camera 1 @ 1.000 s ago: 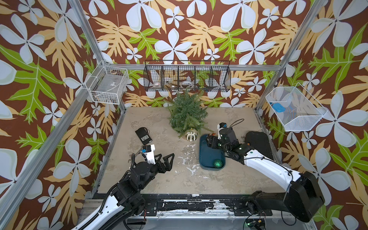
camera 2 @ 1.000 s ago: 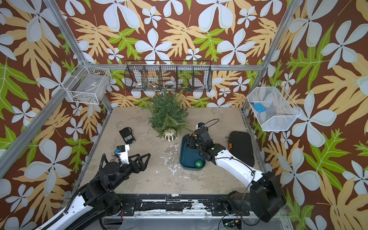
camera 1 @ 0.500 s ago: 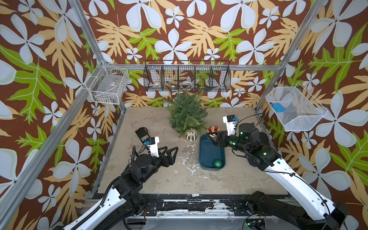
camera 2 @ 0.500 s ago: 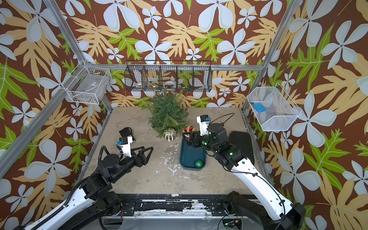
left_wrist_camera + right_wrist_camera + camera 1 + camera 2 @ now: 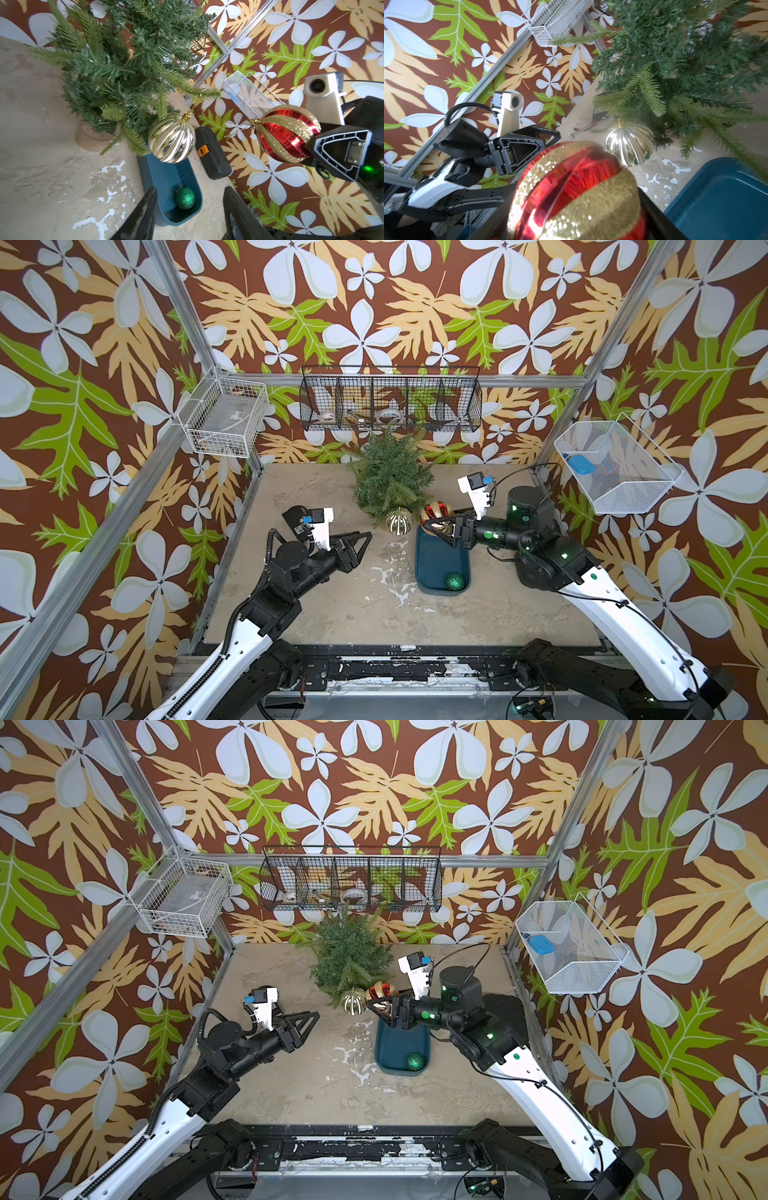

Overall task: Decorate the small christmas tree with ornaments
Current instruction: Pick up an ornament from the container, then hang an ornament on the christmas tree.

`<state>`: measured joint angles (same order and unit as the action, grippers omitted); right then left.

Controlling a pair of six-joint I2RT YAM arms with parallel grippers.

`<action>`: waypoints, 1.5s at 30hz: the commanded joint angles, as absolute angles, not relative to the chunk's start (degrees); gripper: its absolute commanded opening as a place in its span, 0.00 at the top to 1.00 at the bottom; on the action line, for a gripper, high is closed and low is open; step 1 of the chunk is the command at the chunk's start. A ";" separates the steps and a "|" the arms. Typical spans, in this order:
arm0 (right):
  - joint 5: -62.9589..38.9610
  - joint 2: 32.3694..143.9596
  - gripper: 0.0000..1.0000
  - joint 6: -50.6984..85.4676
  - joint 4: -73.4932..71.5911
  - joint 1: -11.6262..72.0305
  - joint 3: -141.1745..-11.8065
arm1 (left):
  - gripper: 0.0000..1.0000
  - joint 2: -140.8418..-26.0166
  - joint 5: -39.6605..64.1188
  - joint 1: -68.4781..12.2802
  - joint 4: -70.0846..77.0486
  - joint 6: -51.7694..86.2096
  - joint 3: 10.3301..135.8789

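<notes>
The small christmas tree [image 5: 388, 479] [image 5: 349, 957] stands at the table's back middle. A gold-and-white striped ornament [image 5: 398, 521] [image 5: 172, 138] hangs from one of its low front branches. My right gripper [image 5: 432, 524] is shut on a red-and-gold striped ornament [image 5: 434, 512] [image 5: 577, 193], held in the air over the far end of the teal tray [image 5: 432, 564], just right of the gold one. A small glittery green ornament [image 5: 454, 581] [image 5: 185, 198] lies in the tray's near end. My left gripper [image 5: 363, 545] [image 5: 190, 188] is open and holds nothing, left of the tray, pointing at the tree.
A black case [image 5: 214, 153] lies right of the tray, another black box [image 5: 293, 516] behind my left wrist, and a wrench [image 5: 580, 130] beside it. A black wire basket [image 5: 390, 404], a white one [image 5: 226, 418] and a mesh one [image 5: 615, 466] hang on the walls.
My right arm lifted the red-and-gold ornament out of the tray and carried it up toward the tree. My left arm reached forward toward the tree and its jaws narrowed.
</notes>
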<state>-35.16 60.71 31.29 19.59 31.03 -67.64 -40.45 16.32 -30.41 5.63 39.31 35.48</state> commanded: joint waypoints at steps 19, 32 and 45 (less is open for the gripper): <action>-54.23 63.19 0.30 35.41 15.66 31.11 -72.24 | 0.30 -46.76 35.79 -31.19 37.79 48.65 32.67; -56.73 63.19 0.31 36.54 14.86 31.64 -73.83 | 0.25 -54.30 34.41 -36.55 41.49 47.12 36.45; -58.20 62.58 0.32 38.93 12.05 31.71 -72.82 | 0.29 -57.70 36.63 -37.71 48.19 48.38 37.08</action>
<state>-57.06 62.74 37.91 14.48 31.68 -73.08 -57.47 35.00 -37.65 43.77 47.86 36.73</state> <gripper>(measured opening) 0.748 0.713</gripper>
